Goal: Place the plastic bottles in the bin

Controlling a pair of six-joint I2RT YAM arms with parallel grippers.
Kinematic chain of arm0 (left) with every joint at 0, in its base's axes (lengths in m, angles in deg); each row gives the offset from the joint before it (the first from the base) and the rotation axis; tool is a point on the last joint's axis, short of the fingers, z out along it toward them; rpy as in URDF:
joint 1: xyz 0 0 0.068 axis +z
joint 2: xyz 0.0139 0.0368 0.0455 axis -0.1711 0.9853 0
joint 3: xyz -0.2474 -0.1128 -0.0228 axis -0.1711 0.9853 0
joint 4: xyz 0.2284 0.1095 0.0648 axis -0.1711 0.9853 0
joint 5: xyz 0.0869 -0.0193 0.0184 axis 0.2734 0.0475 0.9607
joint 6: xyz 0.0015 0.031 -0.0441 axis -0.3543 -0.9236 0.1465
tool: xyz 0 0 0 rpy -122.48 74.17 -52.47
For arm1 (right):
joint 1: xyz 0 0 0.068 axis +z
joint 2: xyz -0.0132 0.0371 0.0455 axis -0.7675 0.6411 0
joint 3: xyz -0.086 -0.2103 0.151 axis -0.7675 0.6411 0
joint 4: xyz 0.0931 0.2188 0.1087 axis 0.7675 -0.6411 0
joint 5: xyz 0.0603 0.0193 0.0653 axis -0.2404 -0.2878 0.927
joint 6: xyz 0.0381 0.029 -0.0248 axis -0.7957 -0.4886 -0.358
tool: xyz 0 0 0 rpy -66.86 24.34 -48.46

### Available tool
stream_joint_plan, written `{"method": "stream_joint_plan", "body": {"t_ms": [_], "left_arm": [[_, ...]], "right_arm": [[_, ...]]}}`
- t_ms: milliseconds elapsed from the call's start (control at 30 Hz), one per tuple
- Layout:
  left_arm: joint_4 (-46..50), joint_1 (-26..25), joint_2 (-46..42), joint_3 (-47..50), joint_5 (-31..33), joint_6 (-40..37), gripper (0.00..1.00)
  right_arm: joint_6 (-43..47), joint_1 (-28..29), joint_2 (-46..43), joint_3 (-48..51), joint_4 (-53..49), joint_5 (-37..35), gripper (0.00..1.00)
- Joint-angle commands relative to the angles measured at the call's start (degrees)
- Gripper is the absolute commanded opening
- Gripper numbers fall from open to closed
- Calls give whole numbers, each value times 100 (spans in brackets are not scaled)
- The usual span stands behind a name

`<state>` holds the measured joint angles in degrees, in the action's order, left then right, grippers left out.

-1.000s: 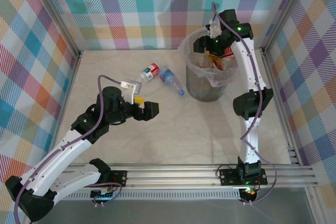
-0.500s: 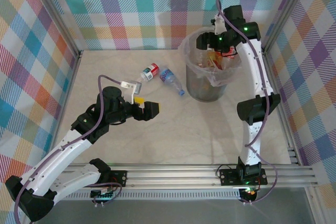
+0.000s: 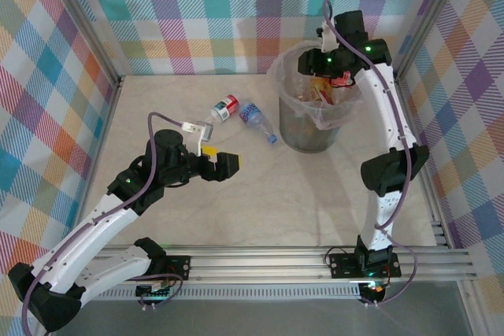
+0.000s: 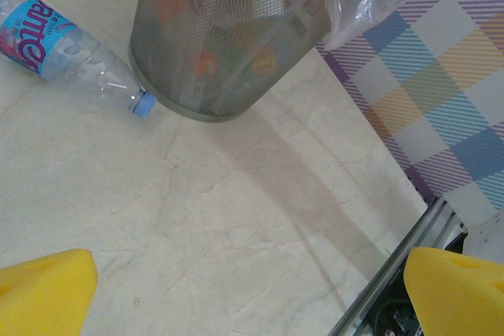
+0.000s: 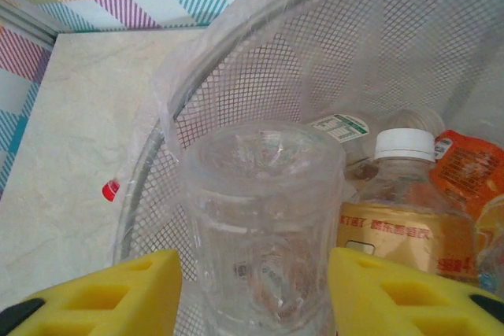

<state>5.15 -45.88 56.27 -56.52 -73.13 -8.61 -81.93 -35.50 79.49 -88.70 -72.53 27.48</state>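
The right gripper point(image 5: 256, 289) holds a clear plastic bottle point(image 5: 264, 194) over the tall round grey mesh bin point(image 5: 441, 45), so it should let go next, while the left gripper point(image 4: 252, 293) hangs wide open near a blue-label bottle point(image 4: 63, 45) on the table point(image 4: 236, 218).

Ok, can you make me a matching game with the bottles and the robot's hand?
1. blue-label bottle
2. red-label bottle
3. clear bottle
4. left gripper

A. open above the table
B. held by the right gripper over the bin
C. lying on the table, cap by the bin
D. lying on the table, farther from the bin

Pairs: 1-C, 2-D, 3-B, 4-A.
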Motion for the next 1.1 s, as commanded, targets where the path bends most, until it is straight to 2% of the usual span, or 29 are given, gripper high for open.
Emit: {"method": "stream_joint_plan", "body": {"t_ms": [0,200,367,567,733,933,1067], "left_arm": [[-110,-44,-7,-190,-88,61,100],[-88,-45,-4,-185,-92,40,100],[-97,-44,27,-182,-111,44,100],[-75,-51,35,-182,-83,58,100],[-77,-44,92,-196,133,150,100],[246,-40,446,-435,818,321,100],[519,-44,837,-697,1260,431,100]], "right_arm": [[92,184,253,4,131,-261,49],[197,358,362,233,109,-486,42],[213,404,286,523,242,-582,42],[101,408,84,131,194,-589,52],[80,402,-171,-129,47,-534,57],[233,482,-941,519,145,-486,63],[307,579,-1731,1438,415,-257,68]]}}
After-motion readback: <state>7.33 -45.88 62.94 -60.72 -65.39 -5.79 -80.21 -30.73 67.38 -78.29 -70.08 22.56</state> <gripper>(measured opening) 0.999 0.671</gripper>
